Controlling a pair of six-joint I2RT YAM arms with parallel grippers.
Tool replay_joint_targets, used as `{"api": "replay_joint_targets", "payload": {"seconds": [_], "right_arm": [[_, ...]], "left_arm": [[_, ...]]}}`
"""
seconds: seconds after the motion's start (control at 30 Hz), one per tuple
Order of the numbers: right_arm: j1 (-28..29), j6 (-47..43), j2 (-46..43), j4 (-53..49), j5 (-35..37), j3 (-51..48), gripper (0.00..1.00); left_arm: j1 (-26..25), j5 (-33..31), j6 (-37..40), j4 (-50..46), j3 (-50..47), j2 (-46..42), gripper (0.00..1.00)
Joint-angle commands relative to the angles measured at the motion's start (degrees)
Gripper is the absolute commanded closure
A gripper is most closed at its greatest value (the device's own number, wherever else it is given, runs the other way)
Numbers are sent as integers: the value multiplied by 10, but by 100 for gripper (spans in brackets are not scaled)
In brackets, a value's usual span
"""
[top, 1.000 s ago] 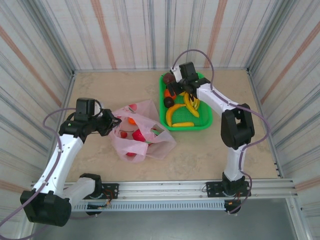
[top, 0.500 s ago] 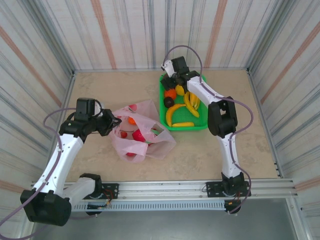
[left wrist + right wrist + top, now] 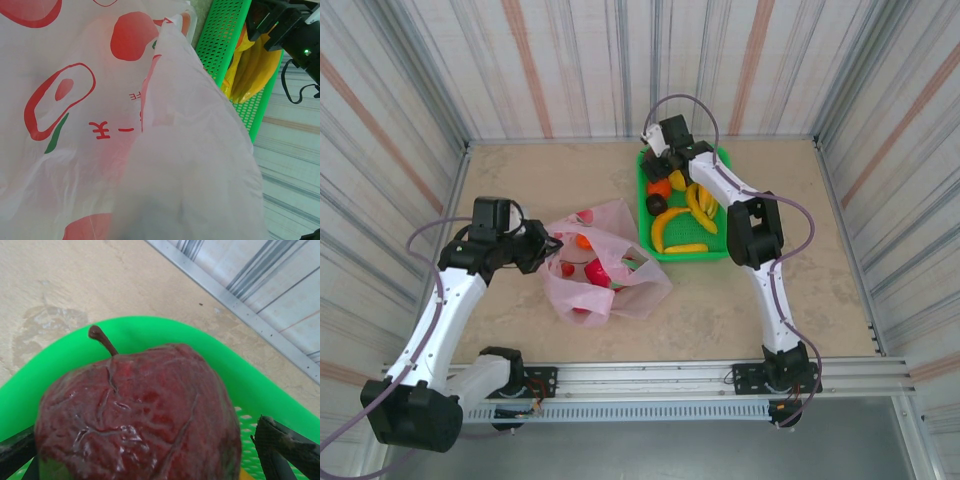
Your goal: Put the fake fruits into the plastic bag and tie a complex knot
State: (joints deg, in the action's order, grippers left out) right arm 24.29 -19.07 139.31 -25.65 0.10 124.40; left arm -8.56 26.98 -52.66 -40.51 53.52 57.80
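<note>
As right gripper (image 3: 658,162) straddles apple (image 3: 135,410), arm outstretched

Three walls of pale panels with grey and rust-coloured vertical stripes close the space in: the back wall (image 3: 620,60) along the top, the left wall (image 3: 370,150) and the right wall (image 3: 910,130) at the sides. A beige, stone-patterned tabletop (image 3: 520,170) fills the middle. A silver metal rail (image 3: 650,375) crosses the lower frame, with a grey floor strip (image 3: 670,450) below. The light is even and soft.
</note>
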Motion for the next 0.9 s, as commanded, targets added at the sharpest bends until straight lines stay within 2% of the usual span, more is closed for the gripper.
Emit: {"api": "replay_joint_targets", "payload": {"seconds": [0.0, 0.37, 0.87], "right_arm": [[0, -10, 11, -9, -2, 19, 8], [2, -4, -5, -8, -8, 19, 34], [2, 4, -52, 1, -6, -10, 39]], "left_arm": [[5, -5, 13, -13, 11, -7, 100], [6, -4, 13, -13, 10, -6, 99], [6, -1, 12, -12, 9, -9, 100]]}}
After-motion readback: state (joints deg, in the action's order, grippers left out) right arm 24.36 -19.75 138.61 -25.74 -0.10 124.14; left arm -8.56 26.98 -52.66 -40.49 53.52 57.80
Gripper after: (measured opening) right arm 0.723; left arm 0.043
